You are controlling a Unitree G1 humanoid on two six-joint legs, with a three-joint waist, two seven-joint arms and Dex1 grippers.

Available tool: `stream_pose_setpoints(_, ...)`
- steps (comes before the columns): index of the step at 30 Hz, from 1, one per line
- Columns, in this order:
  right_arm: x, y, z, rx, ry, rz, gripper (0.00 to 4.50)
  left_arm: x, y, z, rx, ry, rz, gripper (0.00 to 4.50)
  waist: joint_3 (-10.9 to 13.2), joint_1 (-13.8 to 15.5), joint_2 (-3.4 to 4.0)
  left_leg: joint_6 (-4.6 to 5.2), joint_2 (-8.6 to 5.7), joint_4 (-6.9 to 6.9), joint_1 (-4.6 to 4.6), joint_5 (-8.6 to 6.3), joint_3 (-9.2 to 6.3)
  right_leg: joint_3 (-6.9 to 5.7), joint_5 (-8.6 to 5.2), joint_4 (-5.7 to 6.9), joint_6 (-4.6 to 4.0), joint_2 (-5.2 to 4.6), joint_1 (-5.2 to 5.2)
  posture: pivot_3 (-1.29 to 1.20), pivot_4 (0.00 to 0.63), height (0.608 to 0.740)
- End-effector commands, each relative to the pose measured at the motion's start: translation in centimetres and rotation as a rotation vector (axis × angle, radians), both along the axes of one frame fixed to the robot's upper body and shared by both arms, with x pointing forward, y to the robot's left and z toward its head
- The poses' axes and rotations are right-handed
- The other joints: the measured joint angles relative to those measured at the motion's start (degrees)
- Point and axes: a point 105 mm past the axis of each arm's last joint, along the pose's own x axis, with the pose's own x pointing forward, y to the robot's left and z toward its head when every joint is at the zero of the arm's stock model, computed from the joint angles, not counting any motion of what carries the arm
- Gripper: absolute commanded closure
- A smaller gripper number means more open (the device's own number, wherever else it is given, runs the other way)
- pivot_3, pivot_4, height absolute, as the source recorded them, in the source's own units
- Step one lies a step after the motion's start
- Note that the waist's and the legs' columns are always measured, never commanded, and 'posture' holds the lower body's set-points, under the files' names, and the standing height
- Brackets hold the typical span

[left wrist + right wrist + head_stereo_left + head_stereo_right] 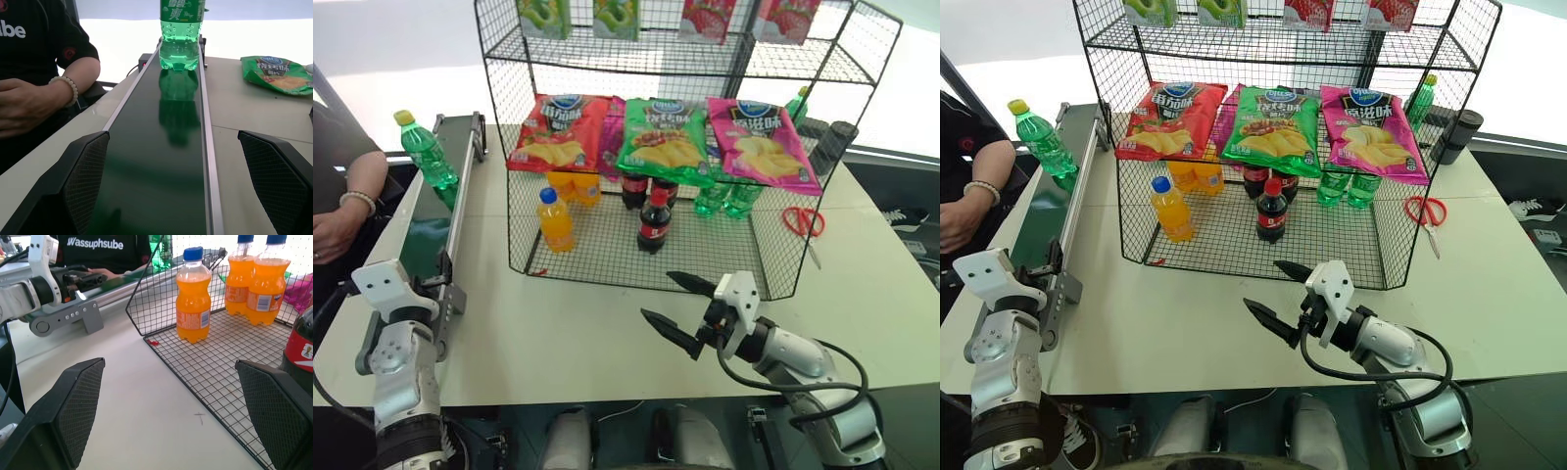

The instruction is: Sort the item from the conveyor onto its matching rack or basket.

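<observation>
Right wrist view: shirt [102, 247] lettering (partly "Wassuphsube")

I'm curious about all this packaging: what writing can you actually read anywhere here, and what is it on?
"Wassuphsube": white letters on the person's black shirt.
"be": the end of the shirt lettering, seen from the left wrist.
Green bottle's label: Chinese characters, illegible to me.
Crisp bags and cola label: print too small to read.

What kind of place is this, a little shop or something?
More likely a test bench set up like a shop: a black wire rack hung with crisp bags and stocked with drinks stands on a plain table, beside a short conveyor carrying a green soda bottle.
</observation>
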Motion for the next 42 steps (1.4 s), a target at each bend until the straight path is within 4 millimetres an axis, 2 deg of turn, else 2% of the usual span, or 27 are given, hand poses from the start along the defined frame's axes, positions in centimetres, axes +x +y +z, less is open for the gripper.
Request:
stream_pose_setpoints(1, -0.3, 0.4, 1.5, -0.011, -0.060, 0.015, 0.06, -0.2, 0.5, 1.0, 0.023, -0.041, 0.019, 0.00, 0.0, 0.0, 0.00, 0.00, 0.00, 0.00, 0.00, 0.00, 0.00, 0.00, 0.00, 0.00, 0.00, 0.00, 0.00, 0.00, 0.150, 0.740)
stream_pose_setpoints(14, -0.5, 1.1, 1.5, 0.027, -0.008, 0.076, 0.06, -0.2, 0.5, 1.1, 0.030, -0.056, 0.023, 0.00, 0.0, 0.0, 0.00, 0.00, 0.00, 0.00, -0.01, 0.00, -0.01, -0.01, 0.00, 0.00, 0.00, -0.04, 0.00, 0.00, 0.150, 0.740)
stream_pose_setpoints(42, -0.6, 1.9, 2.0, 0.040, -0.016, 0.107, 0.06, -0.2, 1.0, 1.5, 0.044, -0.077, 0.069, 0.00, 0.0, 0.0, -0.01, 0.00, 0.00, 0.00, -0.02, 0.00, -0.01, -0.02, 0.00, -0.02, 0.00, -0.11, -0.01, 0.00, 0.150, 0.740)
